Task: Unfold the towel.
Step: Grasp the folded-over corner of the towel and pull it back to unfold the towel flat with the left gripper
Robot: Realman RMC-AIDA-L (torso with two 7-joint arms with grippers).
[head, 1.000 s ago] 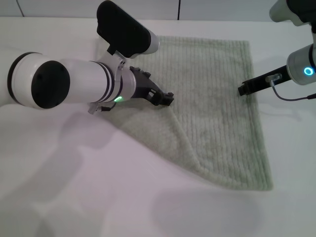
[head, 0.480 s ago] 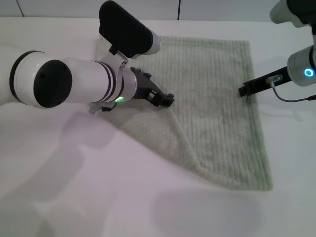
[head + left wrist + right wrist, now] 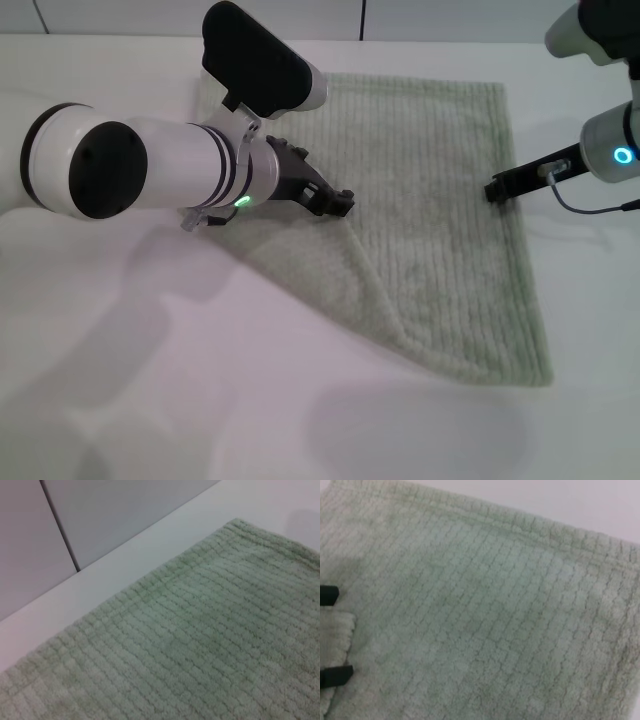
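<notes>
The pale green ribbed towel [image 3: 440, 230] lies on the white table, its left part folded over along a diagonal crease. My left gripper [image 3: 335, 204] is low over the folded corner at the towel's middle left. In the right wrist view its two black fingers [image 3: 327, 595] stand apart with the folded corner of cloth between them. My right gripper [image 3: 493, 188] is at the towel's right edge, tip over the hem. The left wrist view shows the towel [image 3: 200, 645] and its far hem, with the table and wall beyond. The right wrist view is filled by the towel [image 3: 495, 605].
The white table [image 3: 200, 400] extends in front and to the left of the towel. A grey panelled wall [image 3: 100, 510] runs behind the table's far edge. My left arm's white body [image 3: 130, 170] covers the towel's far left part.
My left arm has held still. My right gripper has drawn back a little to the right along the towel's edge.
</notes>
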